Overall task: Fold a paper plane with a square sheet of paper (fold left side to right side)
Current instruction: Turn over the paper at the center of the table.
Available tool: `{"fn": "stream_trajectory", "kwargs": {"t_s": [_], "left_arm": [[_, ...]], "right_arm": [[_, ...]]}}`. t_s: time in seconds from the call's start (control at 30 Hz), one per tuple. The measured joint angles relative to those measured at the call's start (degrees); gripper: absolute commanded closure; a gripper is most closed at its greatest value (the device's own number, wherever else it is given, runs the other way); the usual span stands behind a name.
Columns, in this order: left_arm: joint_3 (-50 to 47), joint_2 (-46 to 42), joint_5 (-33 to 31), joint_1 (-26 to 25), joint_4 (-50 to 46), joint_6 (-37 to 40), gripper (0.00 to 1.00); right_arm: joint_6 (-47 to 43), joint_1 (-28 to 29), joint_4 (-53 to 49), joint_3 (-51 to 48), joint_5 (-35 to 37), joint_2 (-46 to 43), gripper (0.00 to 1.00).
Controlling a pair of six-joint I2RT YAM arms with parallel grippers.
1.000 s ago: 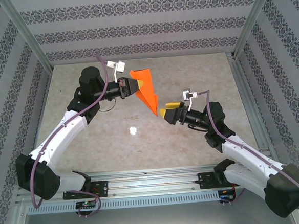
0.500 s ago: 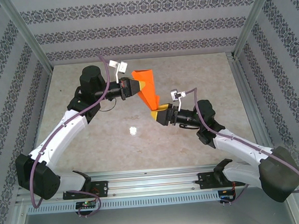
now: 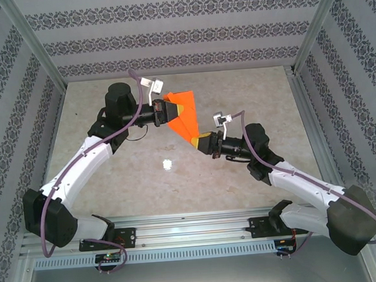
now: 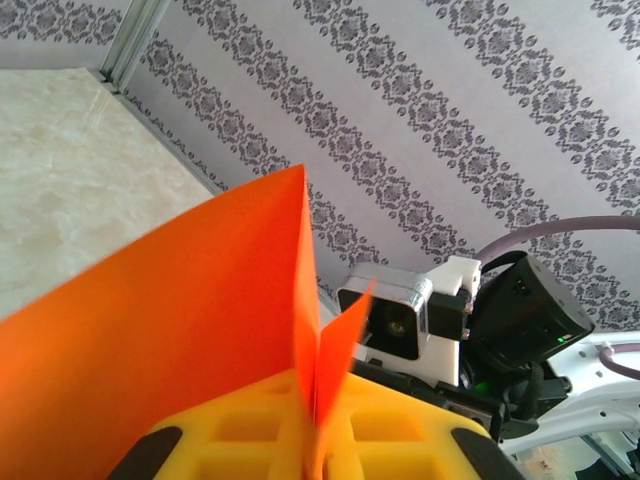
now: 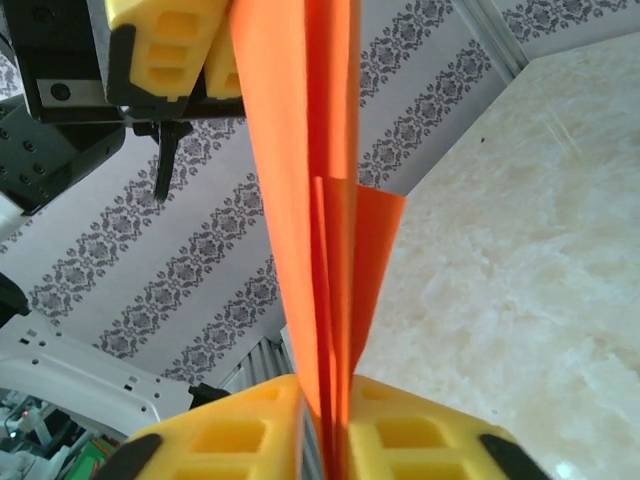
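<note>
Top view. The left gripper (image 3: 168, 110) is our reference. The orange paper (image 3: 185, 115) juts straight out of it, raised off the worktop (image 3: 236, 92) and part-folded into a pointed shape. The point runs away from the left gripper to the right gripper (image 3: 203, 142), which is closing around the far tip. The left gripper is pressed together on the wide end.

Change: a second ago the right gripper stood just off that tip and the paper hung from the left gripper as a narrow dart. Since then the right arm has swung in toward the left gripper. The paper now reads broader and flatter, with its upper edge level.

Left wrist view. The yellow fingers (image 4: 250, 420) are closed on the paper (image 4: 180, 300) at the gripper's mouth. One large panel leans off to one side. A small flap stands up right at the pinch. Beyond the left gripper, past the paper's edge, we see the other arm's wrist camera (image 4: 388, 318) in front of the patterned wall (image 4: 500, 120).

Right wrist view. The right gripper (image 5: 325, 410) is still closing around several stacked layers of the paper (image 5: 300, 200). The strip runs up to the left gripper (image 5: 207, 60). A short flap splays out partway along.

Our reading: the right gripper has yet to close on its end and the layers are not yet flat together. The side-to-side fold looks under way but uncreased. The loose flaps could shift if the left pinch slackens.
</note>
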Motion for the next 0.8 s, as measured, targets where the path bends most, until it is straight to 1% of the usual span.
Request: {"fn": "stream_trajectory", "kwargs": {"t_s": [0.03,0.1,0.13,0.17,0.27,0.3,0.37,0.43,0.47,0.53,0.6,0.67,0.8], "left_arm": [[0.04,0.07,-0.15,0.0,-0.59,0.52,0.8],[0.59,0.22,-0.61,0.0,-2.32,1.97,0.6],[1.14,0.26,-1.22,0.02,-3.72,2.8,0.53],[1.75,0.24,-1.81,0.07,-5.11,3.72,0.48],[3.8,-0.28,-4.98,0.63,-9.88,6.34,0.37],[4.07,-0.85,-6.1,1.05,-11.37,6.91,0.34],[4.04,-3.58,-9.97,3.21,-15.34,8.0,0.29],[3.63,-7.21,-14.62,6.25,-18.58,8.11,0.24],[3.15,-9.68,-17.94,8.17,-20.24,7.89,0.22],[2.08,-14.27,-24.63,11.21,-23.61,6.93,0.2],[0.63,-18.25,-31.56,13.07,-26.69,5.66,0.2],[-1.66,-20.65,-36.39,13.68,-28.65,4.68,0.2],[-6.6,-21.35,-41.68,13.75,-31.32,3.19,0.19]], "right_arm": [[-0.74,0.0,-1.44,0.0,0.44,-0.61,0.91],[-2.73,0.0,-5.01,0.22,1.51,-1.9,0.95],[-3.98,0.0,-7.52,0.61,2.27,-2.51,0.97],[-5.38,0.0,-10.45,1.29,3.26,-3.15,1.0],[-9.88,0.44,-20.46,4.04,7.93,-4.74,1.0],[-11.5,0.74,-23.93,5.14,9.92,-5.11,1.0],[-15.54,2.49,-33.05,8.39,16.68,-5.55,1.0],[-18.78,5.51,-41.7,12.09,25.0,-5.03,1.0],[-20.22,7.65,-46.58,14.43,30.36,-4.11,1.0],[-22.1,11.69,-55.06,19.19,40.5,-0.74,1.0],[-22.82,15.8,-63.49,24.41,50.86,5.62,0.99],[-22.56,19.39,-71.04,28.72,60.06,13.35,0.99],[-19.1,25.4,-86.25,36.83,76.02,31.28,0.99]]}}
